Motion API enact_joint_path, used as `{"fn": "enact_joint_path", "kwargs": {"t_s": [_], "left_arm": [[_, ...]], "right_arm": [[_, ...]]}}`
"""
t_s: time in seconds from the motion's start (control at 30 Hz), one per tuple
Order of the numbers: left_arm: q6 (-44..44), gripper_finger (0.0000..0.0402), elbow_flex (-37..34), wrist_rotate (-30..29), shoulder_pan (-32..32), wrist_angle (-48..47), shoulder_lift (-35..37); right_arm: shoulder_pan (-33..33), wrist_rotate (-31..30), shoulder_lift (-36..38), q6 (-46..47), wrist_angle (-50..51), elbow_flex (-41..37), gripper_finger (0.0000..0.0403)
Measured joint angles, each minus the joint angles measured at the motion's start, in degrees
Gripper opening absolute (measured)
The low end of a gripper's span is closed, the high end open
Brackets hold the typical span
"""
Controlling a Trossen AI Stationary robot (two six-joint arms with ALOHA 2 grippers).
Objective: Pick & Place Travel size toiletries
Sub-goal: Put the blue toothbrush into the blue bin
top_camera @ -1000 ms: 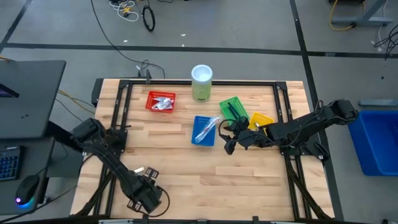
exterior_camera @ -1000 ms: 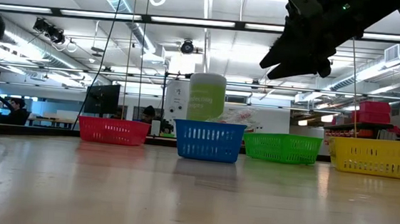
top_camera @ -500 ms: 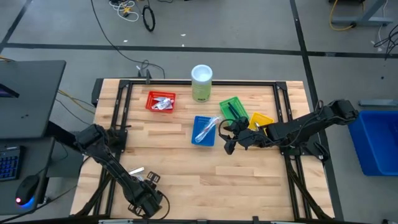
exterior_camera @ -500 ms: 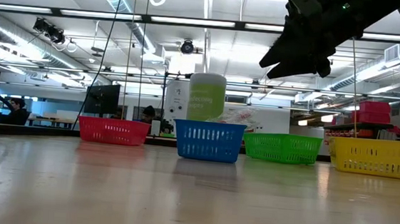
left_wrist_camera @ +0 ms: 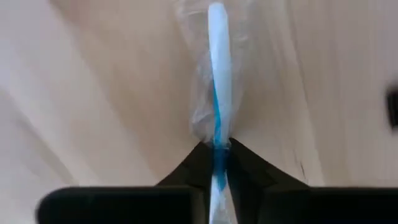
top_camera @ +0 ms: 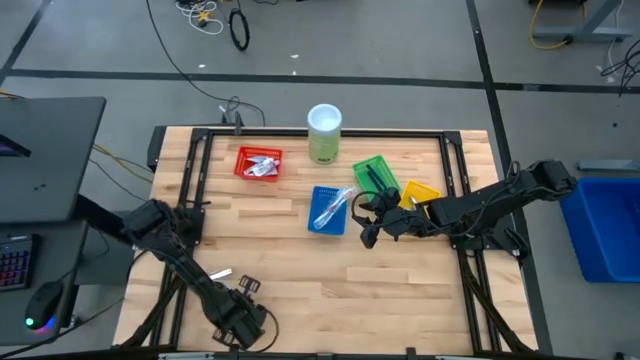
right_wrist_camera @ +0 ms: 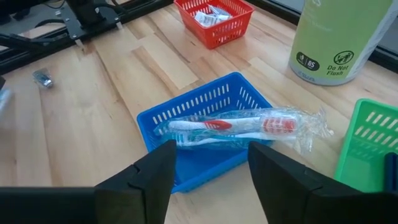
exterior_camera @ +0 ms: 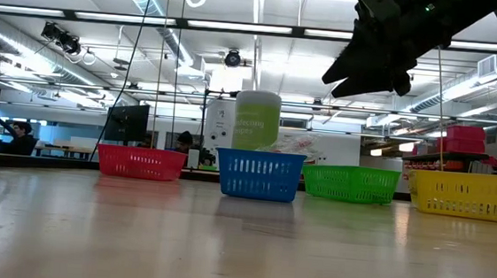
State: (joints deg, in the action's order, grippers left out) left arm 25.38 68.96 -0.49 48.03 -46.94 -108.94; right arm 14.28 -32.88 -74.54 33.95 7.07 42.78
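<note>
From above, the left end effector (top_camera: 243, 322) sits low at the near left corner of the desk (top_camera: 300, 270), a touch nearer the front edge than half a second ago, and its arm has folded in a little more. Just beside it on the wood lies a pale slim item (top_camera: 221, 273). The right end effector (top_camera: 368, 222) hangs over the gap between the blue basket (top_camera: 328, 210) and the yellow basket (top_camera: 419, 193), unchanged from the earlier frames. The red basket (top_camera: 258, 163) holds pale sachets, the green basket (top_camera: 376, 174) dark slim items, and the pale-green canister (top_camera: 324, 133) stands at the back.

From desk height, the right end effector (exterior_camera: 367, 73) hangs high above the row of baskets, exactly as before; the left arm is only a dark shape at the far left edge, which has shifted slightly.

The left wrist view shows the left fingers (left_wrist_camera: 198, 163) pressed together on a blue-and-white wrapped toothbrush (left_wrist_camera: 216, 81), which stretches away over the wood.

The right wrist view shows the right fingers (right_wrist_camera: 152, 174) about half open with nothing between them, above the blue basket, where a wrapped red-and-white toothbrush (right_wrist_camera: 239, 127) lies across the rim.
</note>
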Motion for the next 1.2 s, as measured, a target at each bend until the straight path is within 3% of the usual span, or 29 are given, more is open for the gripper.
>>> {"fn": "enact_joint_path", "kwargs": {"t_s": [0.2, 0.33, 0.47, 0.63, 0.77, 0.97, 1.2], "left_arm": [[0.8, 0.0023, 4.4, -7.8, -4.7, 0.0, 0.9], [1.3, 0.0044, 7.7, -16.3, -9.3, -0.1, 3.6], [2.9, 0.0056, 9.2, -24.2, -15.7, 0.7, 7.2], [2.6, 0.0028, 9.2, -27.9, -25.1, 6.4, 9.7], [2.3, 0.0027, 9.2, -27.4, -33.0, 14.9, 9.6], [2.4, 0.0057, 7.3, -19.6, -42.5, 24.5, 9.5], [3.9, 0.0029, 1.8, -14.9, -48.1, 29.2, 9.4]], "right_arm": [[0.0, 0.0, 0.0, -1.5, 0.0, 0.0, 0.0202], [0.0, 0.1, 0.0, -4.4, 0.7, 0.0, 0.0207], [0.0, 0.1, 0.0, -6.8, 5.5, 0.0, 0.0214], [0.0, 2.0, 0.0, -3.6, 14.8, 0.0, 0.022], [0.0, 3.1, 0.0, -0.5, 17.6, 0.0, 0.0217], [0.0, 3.0, 0.0, -0.3, 17.1, 0.0, 0.0206], [0.0, 3.0, 0.0, -0.3, 17.0, 0.0, 0.0202]]}}
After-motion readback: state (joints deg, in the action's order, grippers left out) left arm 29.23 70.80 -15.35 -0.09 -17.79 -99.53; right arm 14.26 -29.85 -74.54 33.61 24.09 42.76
